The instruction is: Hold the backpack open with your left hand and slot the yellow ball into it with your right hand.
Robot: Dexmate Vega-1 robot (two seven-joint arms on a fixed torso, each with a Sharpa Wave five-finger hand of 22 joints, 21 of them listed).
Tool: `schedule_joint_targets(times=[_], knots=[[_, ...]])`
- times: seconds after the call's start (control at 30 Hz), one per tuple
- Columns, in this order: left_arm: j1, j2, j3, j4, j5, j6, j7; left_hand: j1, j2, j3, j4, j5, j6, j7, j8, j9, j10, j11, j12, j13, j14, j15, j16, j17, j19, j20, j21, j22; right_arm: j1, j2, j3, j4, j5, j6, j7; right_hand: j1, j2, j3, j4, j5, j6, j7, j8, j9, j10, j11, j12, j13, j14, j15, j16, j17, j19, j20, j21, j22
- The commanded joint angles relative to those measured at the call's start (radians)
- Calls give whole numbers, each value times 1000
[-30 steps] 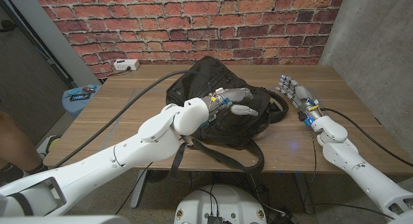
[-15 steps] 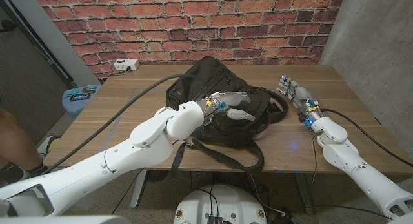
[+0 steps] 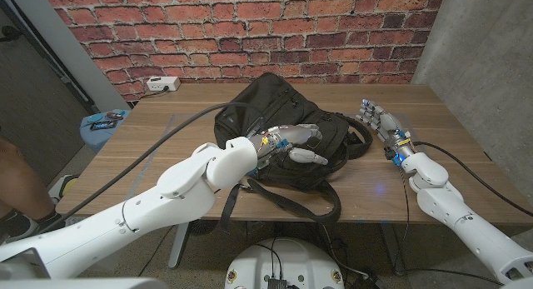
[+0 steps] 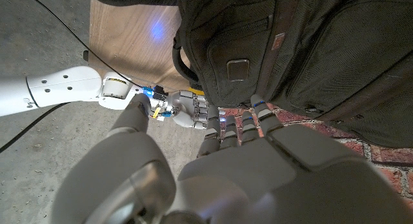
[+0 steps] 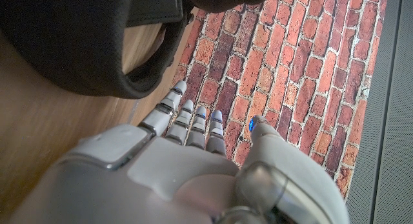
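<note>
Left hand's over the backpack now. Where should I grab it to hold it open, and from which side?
Judging from the head view, take the backpack by its upper panel near the top, where the left hand hovers, and come down from above. The bag lies flat on the table, so only that upper layer can be lifted. I can't make out the zipper line.

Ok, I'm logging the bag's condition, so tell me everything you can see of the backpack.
The backpack is black, of woven fabric, lying on the wooden table near its middle. Its straps trail toward the table's front edge, and one loop lies toward the right hand, which stands apart from it. The left hand is over its top. The left wrist view shows pockets and zips.
</note>
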Motion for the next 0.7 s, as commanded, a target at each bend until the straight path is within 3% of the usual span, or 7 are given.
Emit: schedule_joint_targets(times=[0.03,0.7], knots=[[38,34,-34,-18,14,-46,-20,-1,-10,-6,2,-4,-8,4,-1,5,-12,5,2,5,-6,5,0,3,-10,2,3,2,-8,-7,-5,-10,-15,4,-12,8,3,3,-5,-2,-1,-2,2,2,-2,1,3,0,-5,-23,8,0,5,-23,-2,2],[96,57,-50,-39,158,-102,-53,11,-17,-17,-9,-9,-76,3,-21,27,-68,30,-11,15,-52,21,-3,4,-31,8,0,3,-25,-6,-1,7,-14,39,-6,7,3,3,-7,-2,-5,-1,1,2,-3,2,3,-1,-5,-22,9,0,5,-21,-2,2]])
